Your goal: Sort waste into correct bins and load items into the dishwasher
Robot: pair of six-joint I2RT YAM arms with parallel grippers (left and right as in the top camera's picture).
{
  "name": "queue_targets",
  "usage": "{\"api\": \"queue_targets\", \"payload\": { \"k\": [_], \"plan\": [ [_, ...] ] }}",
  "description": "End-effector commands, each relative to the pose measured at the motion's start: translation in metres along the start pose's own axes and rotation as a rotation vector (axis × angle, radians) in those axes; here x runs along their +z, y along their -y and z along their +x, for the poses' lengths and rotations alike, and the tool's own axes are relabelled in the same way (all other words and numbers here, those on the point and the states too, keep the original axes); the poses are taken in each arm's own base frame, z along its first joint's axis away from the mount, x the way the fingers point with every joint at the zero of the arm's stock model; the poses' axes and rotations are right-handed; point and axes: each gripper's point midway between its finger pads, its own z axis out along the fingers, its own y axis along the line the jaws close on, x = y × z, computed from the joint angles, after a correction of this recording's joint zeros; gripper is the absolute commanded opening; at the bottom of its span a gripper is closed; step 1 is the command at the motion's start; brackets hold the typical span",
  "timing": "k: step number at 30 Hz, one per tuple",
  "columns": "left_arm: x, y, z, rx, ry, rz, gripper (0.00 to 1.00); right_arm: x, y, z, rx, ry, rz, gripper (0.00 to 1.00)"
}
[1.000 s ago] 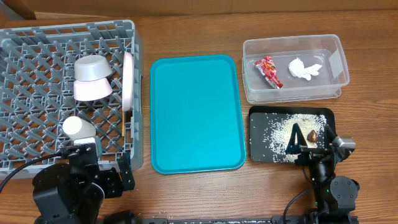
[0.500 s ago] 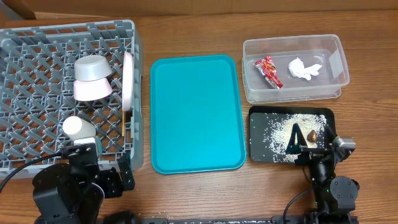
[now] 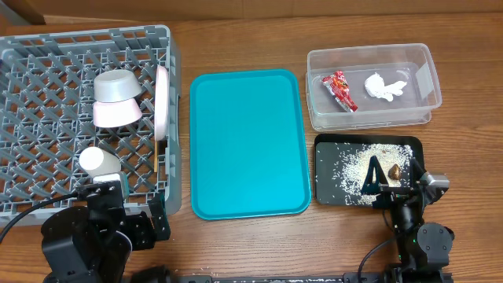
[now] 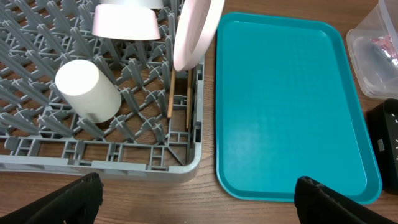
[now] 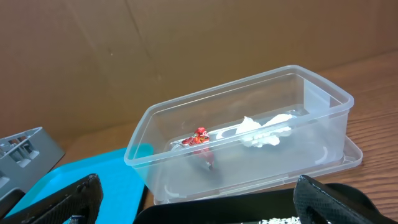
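Both arms [image 3: 86,236] crouch low, left fingers [image 4: 62,202] and right fingers [image 5: 59,202] spread wide, empty.

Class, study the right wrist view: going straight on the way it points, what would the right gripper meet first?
Most likely the near wall of the clear tub, centred ahead of the right gripper and its open fingers. The black tray lies just below that line, so depth is uncertain.

Serving tray [image 3: 247,141] between dish rack [image 3: 39,102] and tub [image 3: 369,119]
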Motion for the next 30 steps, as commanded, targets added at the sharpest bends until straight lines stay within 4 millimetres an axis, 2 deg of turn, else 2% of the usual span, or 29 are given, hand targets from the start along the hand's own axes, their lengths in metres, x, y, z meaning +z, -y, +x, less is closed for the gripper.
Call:
{"api": "queue_targets", "payload": {
  "k": [1,4,7,10,17,26,28,30],
  "plan": [
    [-0.001,0.0,0.003,0.015,0.001,-0.002,1.0,0.0,0.003,-0.002,0.0,0.017,0.015,1.0],
    [0.004,0.005,-0.003,0.044,0.047,0.025,1.0,0.0,0.003,-0.002,0.0,0.017,0.015,1.0],
    [0.019,0.024,-0.008,0.122,0.176,0.122,1.0,0.0,0.003,-0.002,0.0,0.017,0.015,1.0],
    [0.036,0.034,-0.004,0.126,0.281,0.184,1.0,0.0,0.003,-0.002,0.0,0.017,0.015,1.0],
    [0.085,0.044,0.011,0.075,0.498,0.28,1.0,0.0,0.003,-0.002,0.0,0.017,0.015,1.0],
    [0.094,0.042,-0.01,0.147,0.796,0.259,1.0,0.0,0.003,-0.002,0.0,0.017,0.015,1.0],
    [0.097,0.042,-0.01,0.18,0.834,0.249,1.0,0.0,0.003,-0.002,0.0,0.017,0.015,1.0],
    [0.106,0.041,-0.002,0.197,0.796,0.239,1.0,0.0,0.003,-0.002,0.0,0.017,0.015,1.0]
  ]
}}
